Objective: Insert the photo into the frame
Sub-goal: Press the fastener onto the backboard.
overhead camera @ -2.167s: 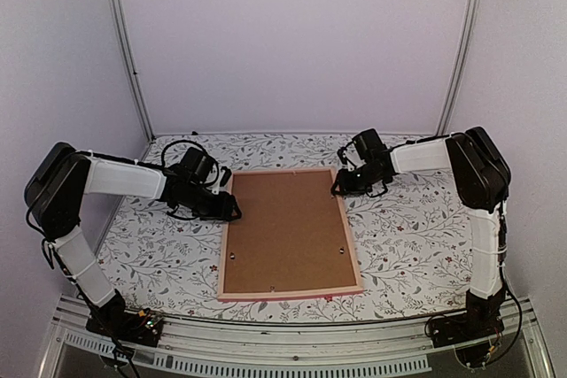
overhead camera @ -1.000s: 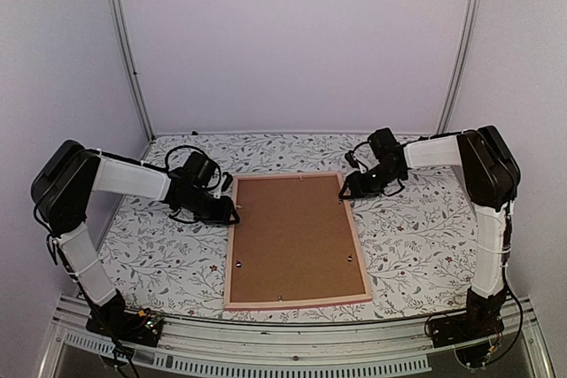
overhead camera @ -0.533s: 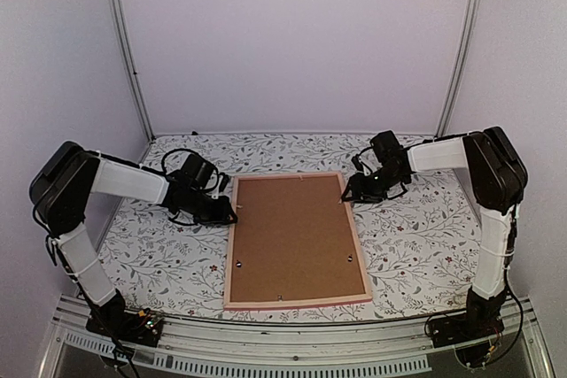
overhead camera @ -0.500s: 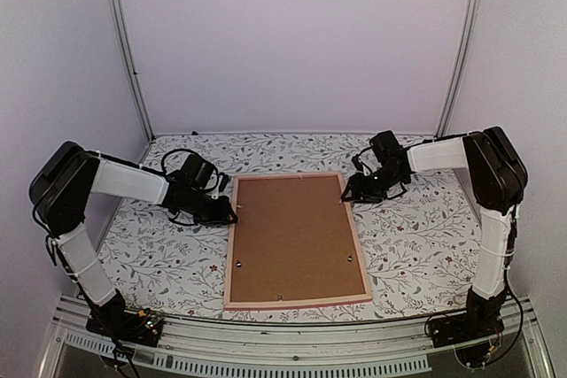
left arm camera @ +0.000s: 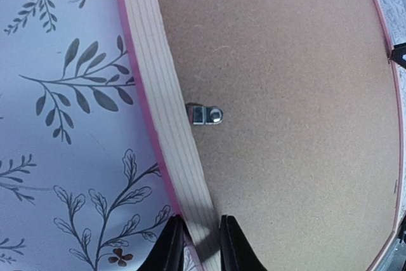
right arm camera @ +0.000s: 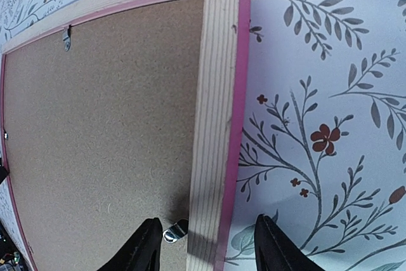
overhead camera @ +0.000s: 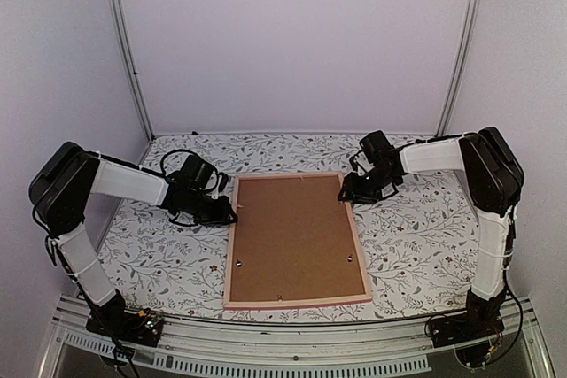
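**A:** Why'd the frame [overhead camera: 229, 258] lie face-down in the middle of the bench [overhead camera: 416, 236]?

**B:** Probably for back access. Left gripper [overhead camera: 232, 212] pinched its rail. Right gripper [overhead camera: 345, 194] straddled it nearer the far edge, fingers apart. Photo wasn't visible.

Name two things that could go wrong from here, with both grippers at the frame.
1. The left gripper pinches the frame only by its thin left rail; lifting there could tilt it or let it slip.
2. The right gripper is open astride the right rail, one finger over the backing board near a clip; closing might snag the clip.
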